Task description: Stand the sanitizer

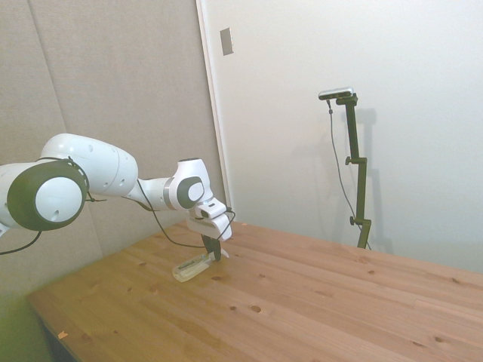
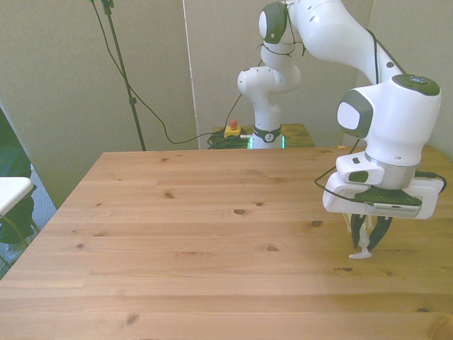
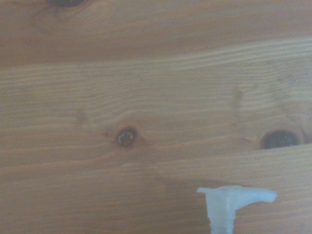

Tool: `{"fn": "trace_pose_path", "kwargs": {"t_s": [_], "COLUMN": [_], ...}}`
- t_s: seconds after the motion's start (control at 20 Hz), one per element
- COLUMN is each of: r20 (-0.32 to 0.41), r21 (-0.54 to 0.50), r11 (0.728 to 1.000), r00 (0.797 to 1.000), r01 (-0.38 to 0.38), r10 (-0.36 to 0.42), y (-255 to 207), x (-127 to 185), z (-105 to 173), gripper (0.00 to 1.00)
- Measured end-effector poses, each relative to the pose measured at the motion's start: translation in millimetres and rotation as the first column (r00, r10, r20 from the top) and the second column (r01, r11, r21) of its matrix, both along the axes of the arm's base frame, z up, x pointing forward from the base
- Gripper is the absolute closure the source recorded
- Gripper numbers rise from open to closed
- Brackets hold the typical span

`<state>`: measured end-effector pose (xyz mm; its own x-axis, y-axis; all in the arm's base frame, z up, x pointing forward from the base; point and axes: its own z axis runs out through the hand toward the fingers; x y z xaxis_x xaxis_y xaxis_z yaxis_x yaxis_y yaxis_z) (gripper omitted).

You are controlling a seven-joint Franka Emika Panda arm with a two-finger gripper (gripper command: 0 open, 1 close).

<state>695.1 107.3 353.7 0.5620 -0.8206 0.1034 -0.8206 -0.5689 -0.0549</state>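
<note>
The sanitizer point(image 1: 190, 268) lies on its side on the wooden table point(image 1: 302, 302), a small clear bottle with pale liquid inside. In the front view only its white pump top point(image 2: 361, 254) shows, poking out below the fingers toward the camera. The wrist view catches the same white pump head point(image 3: 229, 204) against the wood grain. My gripper point(image 1: 216, 255) points straight down at the bottle's pump end, and its dark fingers point(image 2: 367, 241) are shut on the sanitizer's neck, close to the tabletop. The bottle's body is hidden behind the gripper in the front view.
The gripper works near the table's edge on the front view's right point(image 2: 442, 212). A red-and-yellow stop button point(image 2: 231, 129) with cables sits behind the table's far edge. A white object point(image 2: 10, 191) stands off the table at the front view's left.
</note>
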Motion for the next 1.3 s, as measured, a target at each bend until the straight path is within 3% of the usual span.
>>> {"fn": "trace_pose_path", "kwargs": {"t_s": [0.2,0.35,0.5,0.7,0.9,1.1,1.3], "r20": [0.032,0.132,0.245,0.391,0.526,0.639,0.719], "r21": [0.009,-0.002,-0.037,-0.092,-0.156,-0.222,-0.272], "r11": [1.0,0.999,0.993,0.97,0.926,0.872,0.828], "r00": [0.999,0.99,0.964,0.904,0.822,0.741,0.675], "r01": [0.019,0.054,0.111,0.227,0.345,0.437,0.49], "r10": [-0.02,-0.053,-0.098,-0.174,-0.218,-0.209,-0.163], "y": [-6.9,-22.0,-40.4,-71.1,-103.9,-109.6,-97.1], "x": [4.2,9.5,8.2,3.4,1.4,-0.4,-1.5], "z": [12.8,36.7,56.3,72.7,85.3,81.4,62.0], "gripper": [1.0,1.0,1.0,1.0,1.0,1.0,1.0]}}
